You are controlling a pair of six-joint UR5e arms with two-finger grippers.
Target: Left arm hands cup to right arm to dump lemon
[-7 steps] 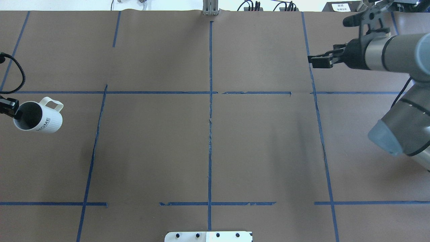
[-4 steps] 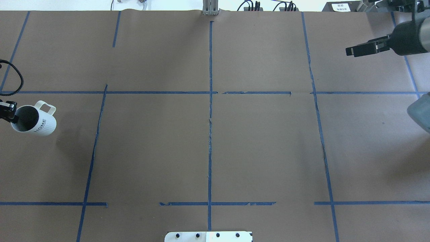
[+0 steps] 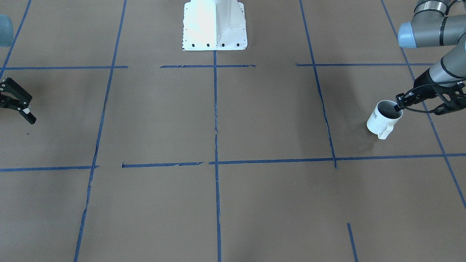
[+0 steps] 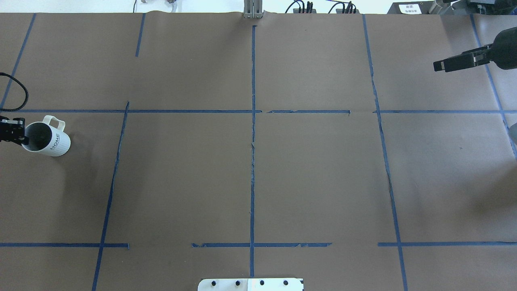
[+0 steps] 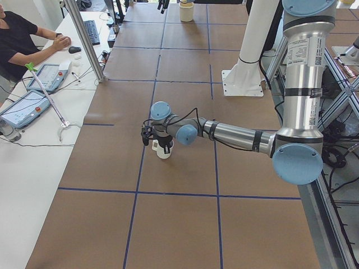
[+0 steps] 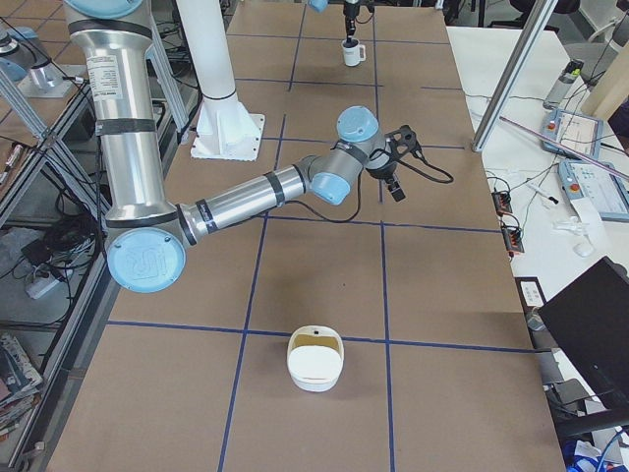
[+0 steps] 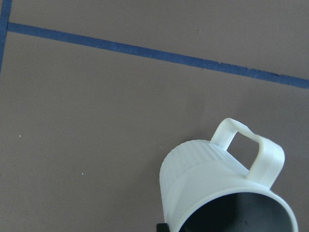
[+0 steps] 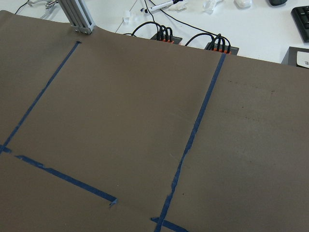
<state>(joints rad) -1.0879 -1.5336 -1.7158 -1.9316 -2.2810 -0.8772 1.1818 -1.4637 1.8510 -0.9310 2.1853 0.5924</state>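
So, front-facing view: cup (image 3: 376, 122) at the 3 o'clock edge, tilted, handle toward 6. The left gripper (image 3: 398, 106) reaches in from 3 o'clock and is clamped on the rim, one finger inside the mouth, one outside. The right gripper (image 3: 28, 109) is at 9 o'clock, fingers spread, nothing in them.

Overhead: cup (image 4: 50, 143) hard by the 9 o'clock edge, handle at 12, "HOME" side toward 5. Left gripper (image 4: 21, 138) on the rim's 9 o'clock side. Right gripper (image 4: 442, 64) at 2 o'clock, well apart; the table (image 4: 181, 173) w/ its blue tape (image 4: 253, 161) grid lies between them.

Left side view: cup (image 5: 163, 150) low on the paper; can't tell if the base touches.

Right side view: white bowl (image 6: 314, 359) at 6 o'clock.

L wrist cam: cup (image 7: 212, 183) in the 5 o'clock corner; inside shadowed, contents can't tell.

R wrist cam: paper, tape, table's far edge.
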